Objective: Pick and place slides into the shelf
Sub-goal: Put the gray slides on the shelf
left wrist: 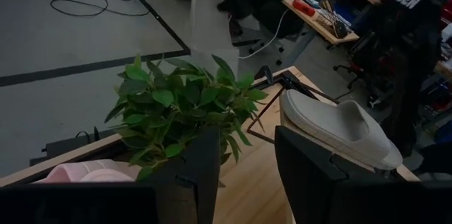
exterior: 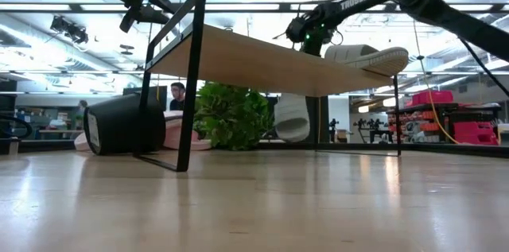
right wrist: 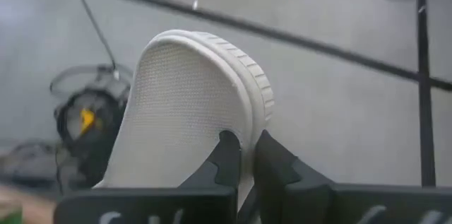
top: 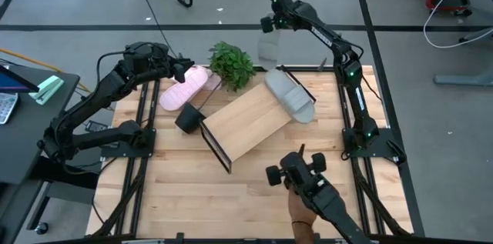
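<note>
One light grey slide (top: 290,95) lies on the far right end of the slanted wooden shelf (top: 245,122); it also shows in the low view (exterior: 367,55). My right gripper (top: 269,23) is beyond the table's far edge, shut on the second grey slide (top: 267,48). Two pale pink slides (top: 185,88) lie on the table left of the green plant (top: 231,64). My left gripper (top: 185,68) hovers open above them, its fingers (left wrist: 209,171) empty. My right gripper pinches the grey slide's side rim (right wrist: 248,128) between its two fingers, coming from above and pointing down. The textured sole (right wrist: 180,104) faces the wrist camera. The slide (exterior: 293,117) hangs below the fingers, lifted clear, beyond the far edge.
A black cylinder (top: 187,118) lies on the table against the shelf's left end. A third dark arm with a person's hand (top: 302,212) on it reaches in from the near edge. Bare tabletop (top: 192,190) lies near the front. Cables cross the floor beyond.
</note>
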Robot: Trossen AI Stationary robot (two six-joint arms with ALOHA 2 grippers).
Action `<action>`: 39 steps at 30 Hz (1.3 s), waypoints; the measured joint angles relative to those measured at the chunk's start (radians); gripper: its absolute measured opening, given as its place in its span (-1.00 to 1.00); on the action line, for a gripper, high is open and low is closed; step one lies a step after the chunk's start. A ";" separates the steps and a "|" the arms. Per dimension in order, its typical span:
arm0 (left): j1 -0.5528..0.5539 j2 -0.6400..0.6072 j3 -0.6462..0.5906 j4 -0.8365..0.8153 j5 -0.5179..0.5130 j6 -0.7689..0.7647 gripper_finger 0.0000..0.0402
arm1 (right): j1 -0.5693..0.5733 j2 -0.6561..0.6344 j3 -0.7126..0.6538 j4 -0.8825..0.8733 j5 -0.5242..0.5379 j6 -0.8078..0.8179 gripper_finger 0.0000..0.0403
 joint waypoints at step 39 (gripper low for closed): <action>0.000 0.000 0.000 -0.008 0.133 0.030 -0.25 | 0.177 -0.426 -0.001 -0.300 -0.788 0.122 -0.90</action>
